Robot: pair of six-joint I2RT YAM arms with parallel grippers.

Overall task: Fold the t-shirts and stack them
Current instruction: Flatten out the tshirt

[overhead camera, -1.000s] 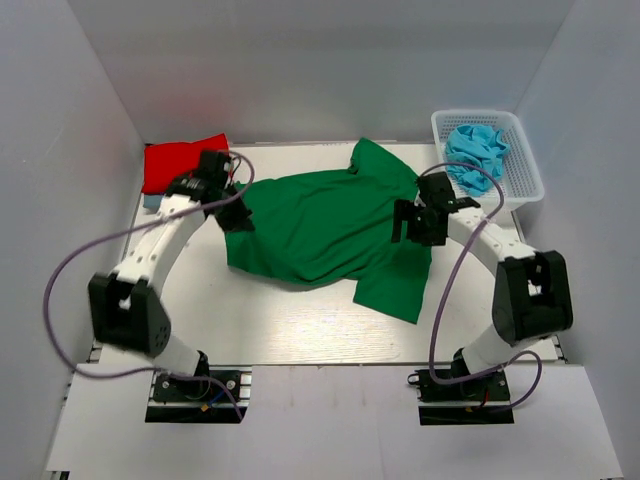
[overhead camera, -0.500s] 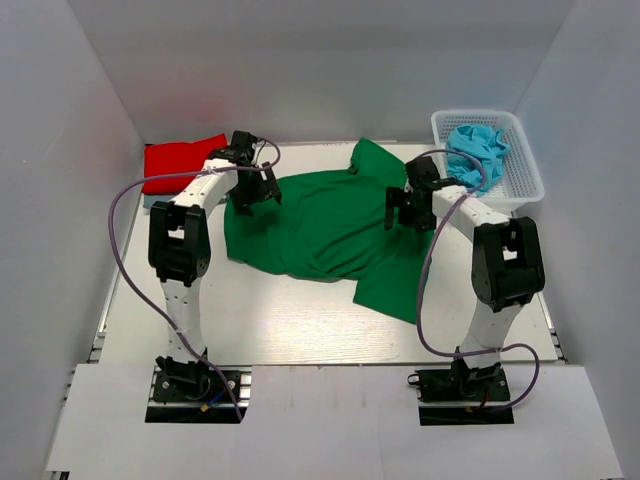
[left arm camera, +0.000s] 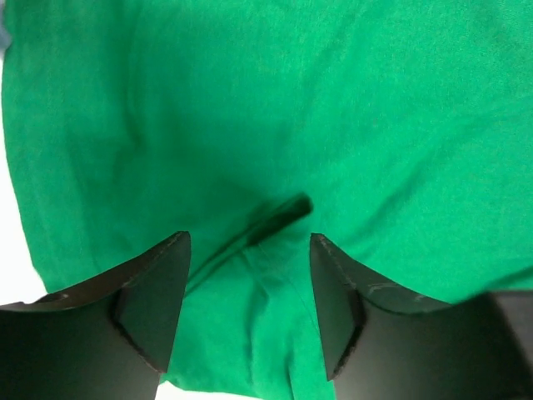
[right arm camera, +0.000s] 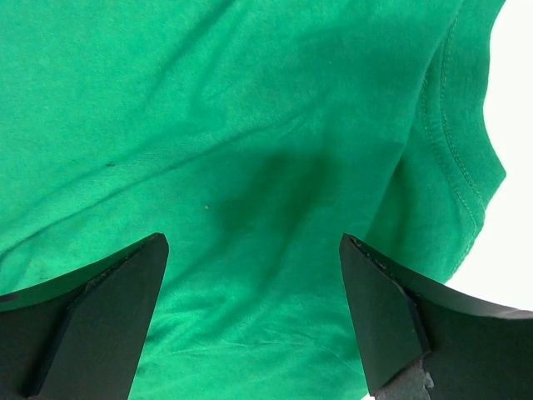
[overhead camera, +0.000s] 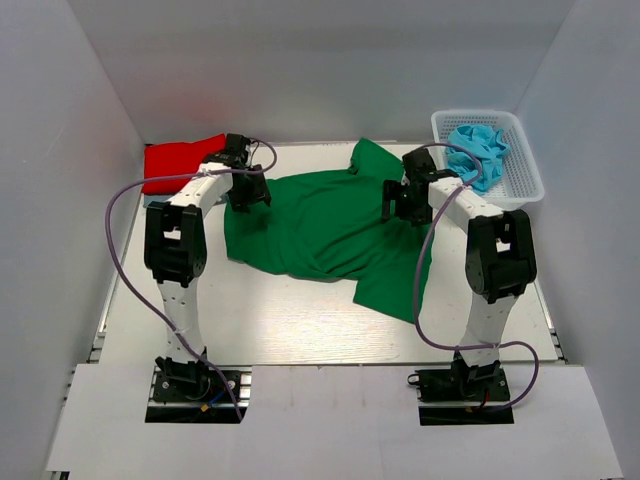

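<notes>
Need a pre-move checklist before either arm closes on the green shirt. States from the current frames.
1. Left pincer open: ok, jaws apart above the green t-shirt.
2. Right pincer open: ok, jaws apart over green cloth too.
3. Fingertips touching the cloth: cannot tell.
4. Green t-shirt lying flat: not ok, creased, near right part skewed.
5. Blue t-shirts out of the way: ok, inside the basket.

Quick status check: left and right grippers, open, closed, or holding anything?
Left gripper: jaws open, holding nothing, over the green t-shirt.
Right gripper: jaws open wide, holding nothing, over the same shirt.
</notes>
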